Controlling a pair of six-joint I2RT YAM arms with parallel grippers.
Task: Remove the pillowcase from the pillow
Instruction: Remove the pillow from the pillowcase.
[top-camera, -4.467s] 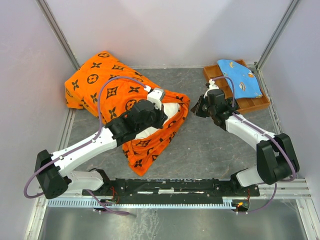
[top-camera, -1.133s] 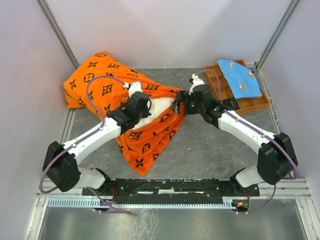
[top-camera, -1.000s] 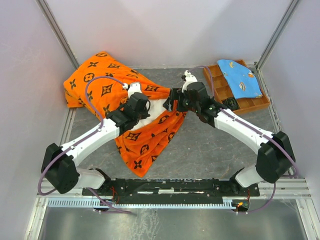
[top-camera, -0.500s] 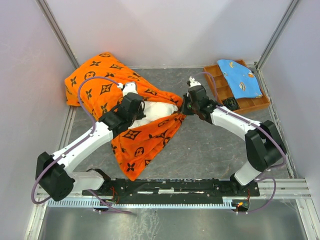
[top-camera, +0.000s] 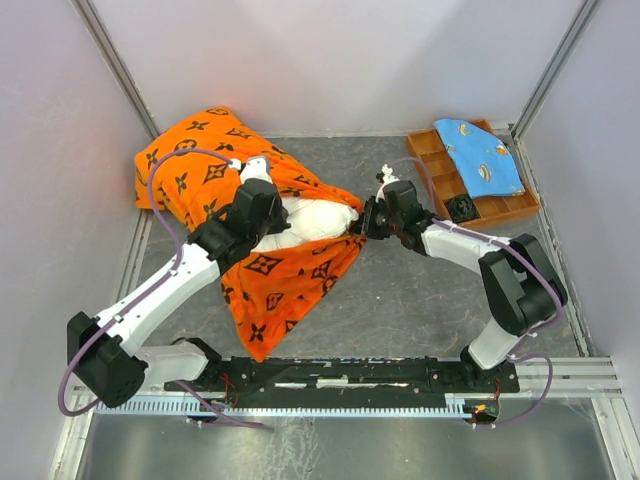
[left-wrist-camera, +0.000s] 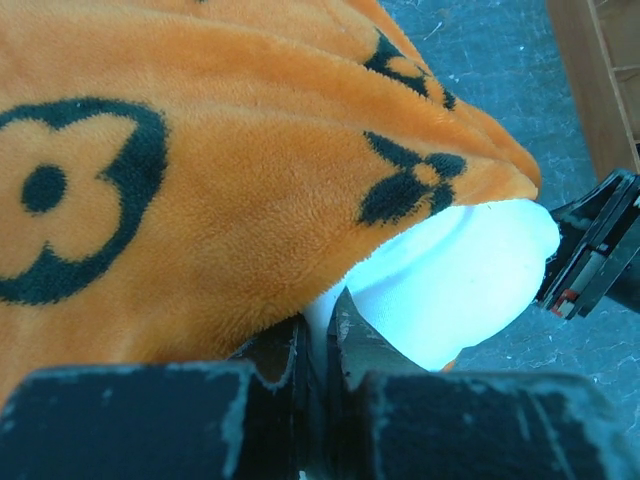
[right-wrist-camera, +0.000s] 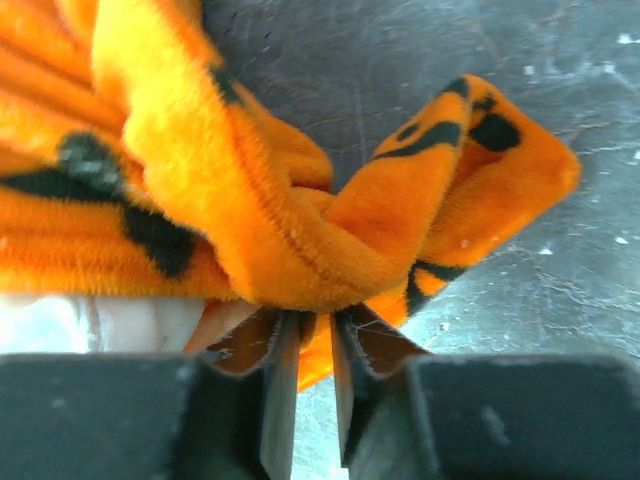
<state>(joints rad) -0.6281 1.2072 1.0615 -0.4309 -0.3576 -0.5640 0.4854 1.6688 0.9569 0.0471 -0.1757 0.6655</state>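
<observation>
The orange pillowcase (top-camera: 195, 175) with black motifs lies across the left half of the table, and its open end faces right. The white pillow (top-camera: 318, 216) bulges out of that opening. My left gripper (top-camera: 277, 220) reaches into the opening and is shut on a pinch of the pillow (left-wrist-camera: 455, 285), with the pillowcase (left-wrist-camera: 220, 180) draped over it. My right gripper (top-camera: 366, 224) is at the rim of the opening, shut on a bunched fold of the pillowcase (right-wrist-camera: 300, 240). White pillow (right-wrist-camera: 60, 320) shows just to the left of the right gripper (right-wrist-camera: 312, 335).
A wooden compartment tray (top-camera: 505, 209) stands at the back right with a light-blue patterned cloth (top-camera: 480, 155) on it and a small black object (top-camera: 462, 208) in a compartment. White walls close in on the left, back and right. Grey tabletop (top-camera: 430, 290) lies in front of the right arm.
The right gripper came down to the rim of the pillowcase opening and closed on the orange fabric. The left arm shifted slightly back and left, and more white pillow shows.
</observation>
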